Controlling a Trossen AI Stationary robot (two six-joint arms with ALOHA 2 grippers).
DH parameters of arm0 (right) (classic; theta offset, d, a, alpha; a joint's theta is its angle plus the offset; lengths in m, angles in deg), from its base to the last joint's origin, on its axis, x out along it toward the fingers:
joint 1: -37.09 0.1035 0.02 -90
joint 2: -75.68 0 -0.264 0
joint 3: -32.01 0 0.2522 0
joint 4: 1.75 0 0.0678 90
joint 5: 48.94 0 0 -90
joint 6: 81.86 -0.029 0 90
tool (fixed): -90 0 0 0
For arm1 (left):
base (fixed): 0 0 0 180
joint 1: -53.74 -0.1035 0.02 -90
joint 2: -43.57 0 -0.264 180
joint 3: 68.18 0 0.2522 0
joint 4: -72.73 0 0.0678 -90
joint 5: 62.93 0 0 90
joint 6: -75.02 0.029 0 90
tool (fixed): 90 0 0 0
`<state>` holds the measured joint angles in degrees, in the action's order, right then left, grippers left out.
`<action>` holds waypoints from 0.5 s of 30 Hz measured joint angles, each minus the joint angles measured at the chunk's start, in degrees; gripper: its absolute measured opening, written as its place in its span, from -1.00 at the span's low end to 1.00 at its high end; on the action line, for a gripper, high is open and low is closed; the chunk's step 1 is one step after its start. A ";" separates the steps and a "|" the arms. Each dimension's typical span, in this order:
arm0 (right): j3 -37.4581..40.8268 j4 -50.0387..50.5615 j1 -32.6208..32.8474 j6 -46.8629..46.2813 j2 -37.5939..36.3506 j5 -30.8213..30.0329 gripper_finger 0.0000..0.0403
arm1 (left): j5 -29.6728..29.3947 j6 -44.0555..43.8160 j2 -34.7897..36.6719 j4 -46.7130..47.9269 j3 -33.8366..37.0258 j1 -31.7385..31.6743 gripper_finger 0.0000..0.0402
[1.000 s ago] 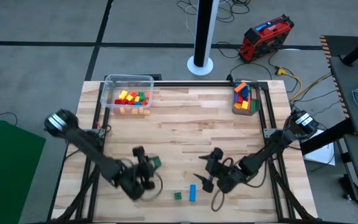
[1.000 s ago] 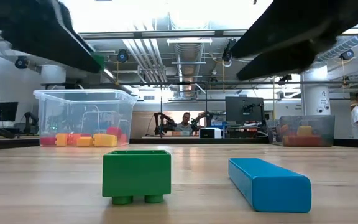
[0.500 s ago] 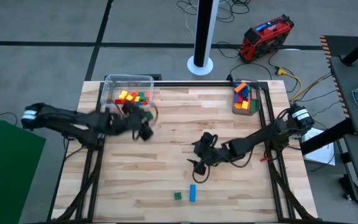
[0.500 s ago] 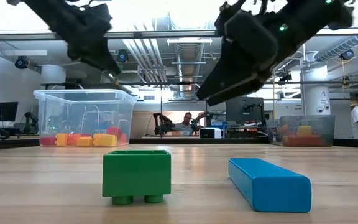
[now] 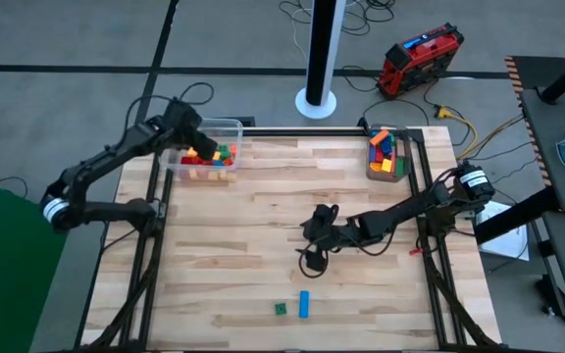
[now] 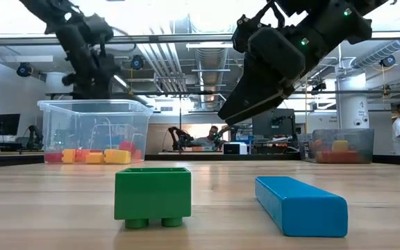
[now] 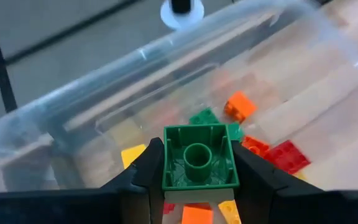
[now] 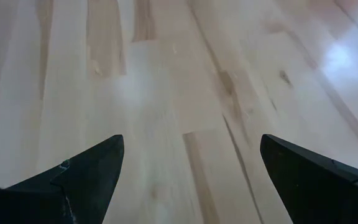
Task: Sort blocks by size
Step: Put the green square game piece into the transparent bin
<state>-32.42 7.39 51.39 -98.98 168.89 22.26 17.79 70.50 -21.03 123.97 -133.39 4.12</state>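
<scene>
The left gripper (image 7: 197, 186) is up over the clear plastic tub (image 5: 226, 127) at the far left corner of the light wooden slatted table (image 5: 263, 211), clamped on a small green square block (image 7: 199, 157) w/ its hollow underside and round socket facing the wrist cam. Below it, inside the tub, lies a heap of small bright blocks (image 5: 211, 157) in red, yellow, orange & green (from the low view they sit as a row along the tub floor (image 6: 92, 155)). The right gripper (image 5: 314, 257) hangs above bare wood near the table's middle, fingers spread wide w/ nothing between them; in the low view it shows high, well off the surface. Two pieces rest on the table by the near edge: a green studded cube (image 5: 280, 309) and, just beside it on the right, a long blue rectangular bar (image 5: 303, 303), not touching each other. At the far right corner a second clear container (image 5: 386, 157) holds longer bars (image 5: 385, 145) in orange, blue, green & red, stacked loosely; exact count can't be told. Beyond the table, a red toolbox-like case (image 5: 419, 57) sits on the floor.
</scene>
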 joint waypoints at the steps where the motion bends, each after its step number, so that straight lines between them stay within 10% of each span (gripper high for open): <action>1: 0.02 0.09 0.00 0.29 0.00 0.30 0.83 | 1.08 0.40 -0.72 0.00 0.16 -1.43 -0.41; 15: 0.37 0.08 0.04 -0.92 -0.02 1.46 0.83 | 0.84 1.51 -4.27 0.24 -0.01 -1.95 -0.40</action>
<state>-32.05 7.46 51.44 -99.91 168.87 23.73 18.62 72.01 -25.30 124.20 -133.41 2.17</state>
